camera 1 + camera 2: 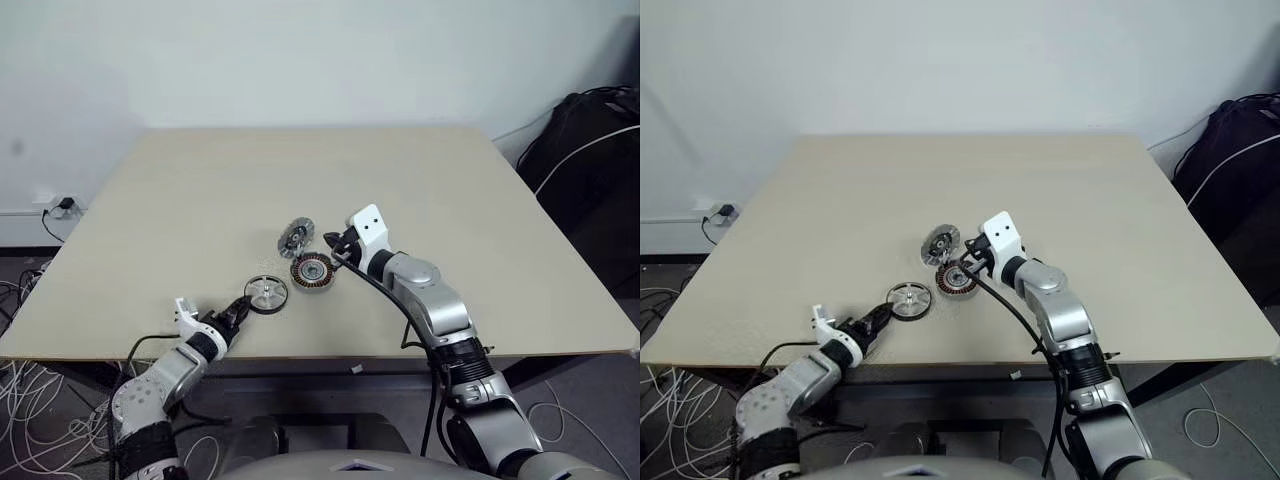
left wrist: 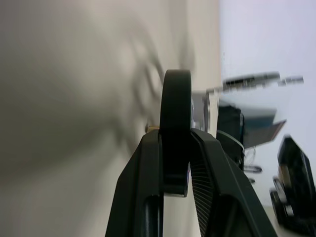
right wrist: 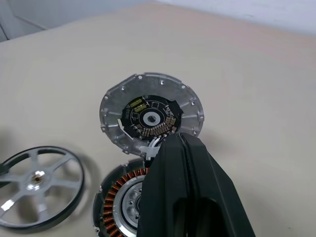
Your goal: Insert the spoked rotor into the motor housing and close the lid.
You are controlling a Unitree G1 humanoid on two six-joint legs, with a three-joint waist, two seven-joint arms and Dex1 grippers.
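On the pale table (image 1: 200, 190), the left gripper (image 1: 240, 308) has its fingers pinched on the spoked rotor (image 1: 266, 292) beside the motor housing (image 1: 312, 271), which the fully closed right gripper (image 1: 334, 241) hovers above, so next comes lifting the rotor over the windings.

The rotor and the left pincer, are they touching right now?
Touching. In the left wrist view the left pincer has its fingers clamped on the rotor's dark rim, edge-on between them.

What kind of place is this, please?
Probably a lab or workshop room: a plain table against a bare wall, loose cables on the floor by a wall socket, and motor parts such as the motor housing.
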